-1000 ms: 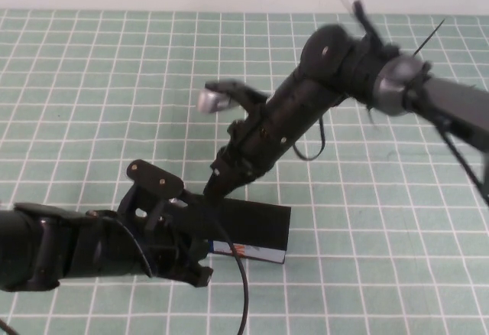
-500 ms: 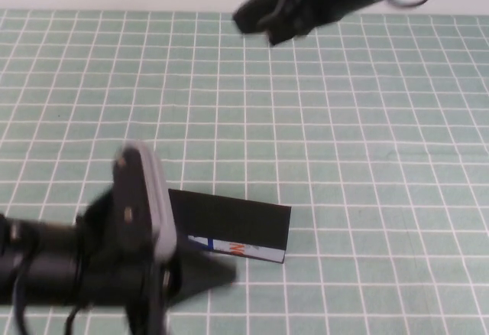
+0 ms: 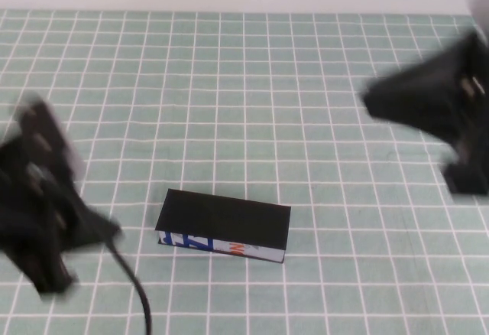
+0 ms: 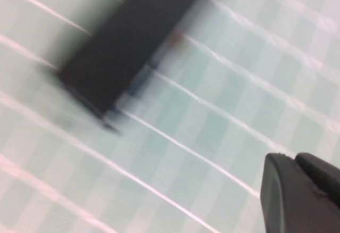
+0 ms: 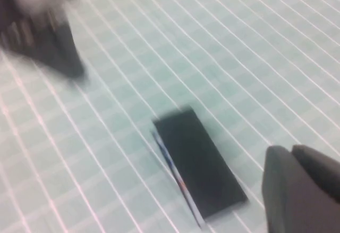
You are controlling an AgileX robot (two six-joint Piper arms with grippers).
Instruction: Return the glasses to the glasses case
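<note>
The glasses case lies shut on the green grid mat, its black lid up and its white printed side facing the front. It also shows in the left wrist view and the right wrist view. The glasses are not in view. My left gripper is raised at the left, apart from the case and blurred; its fingers are together and empty. My right gripper is raised at the right, well away from the case; its fingers are together and empty.
The green mat with its white grid covers the table up to a pale wall at the back. The left arm shows as a dark blur in the right wrist view.
Both arms have drawn away from the case, the left one to the left and the right one up and then to the right. The case lies shut where it was.
</note>
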